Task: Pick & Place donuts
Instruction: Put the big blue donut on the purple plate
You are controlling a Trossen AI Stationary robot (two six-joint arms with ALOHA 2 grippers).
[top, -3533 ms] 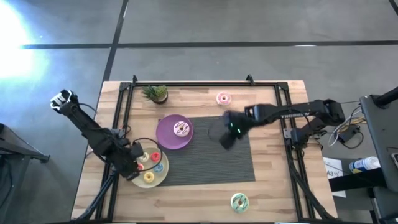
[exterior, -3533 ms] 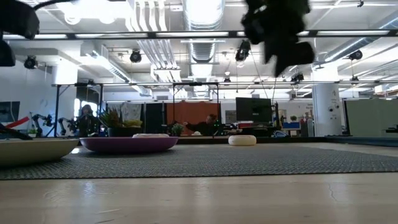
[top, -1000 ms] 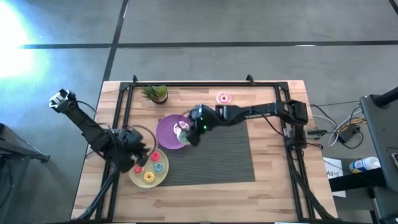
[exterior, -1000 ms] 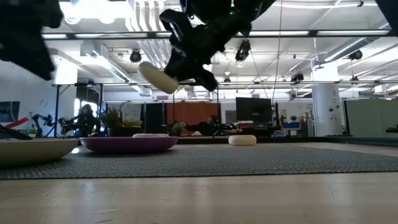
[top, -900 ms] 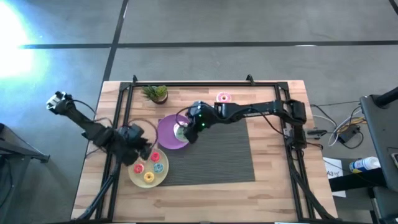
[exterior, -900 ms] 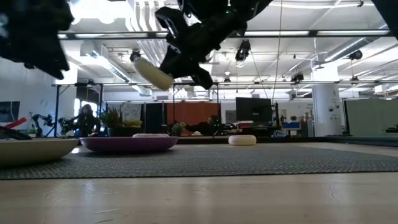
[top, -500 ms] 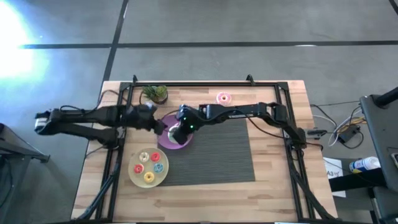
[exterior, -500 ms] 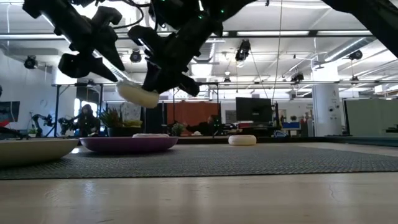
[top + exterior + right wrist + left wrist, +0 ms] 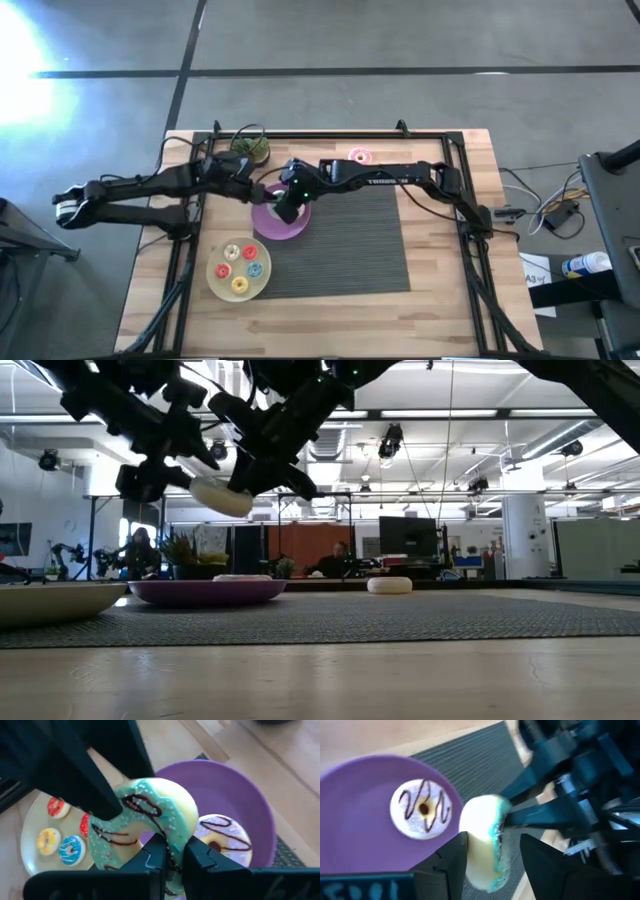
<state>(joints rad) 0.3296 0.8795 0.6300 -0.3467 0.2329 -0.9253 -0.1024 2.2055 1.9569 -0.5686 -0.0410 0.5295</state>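
Green donut hangs above the purple plate, pinched on edge by the right hand. Left hand, at its 9 o'clock, brackets it with parted fingers, apparently not yet closed.

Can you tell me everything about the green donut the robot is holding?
The green donut is a toy ring with mint-green icing, dark brown squiggles and tiny sprinkles on top, and a pale cream underside. It looks smooth, like plastic or foam. The right gripper pinches its rim, holding it tilted in the air above the purple plate, where a white donut already lies. The left gripper is open around it, one finger on each side.
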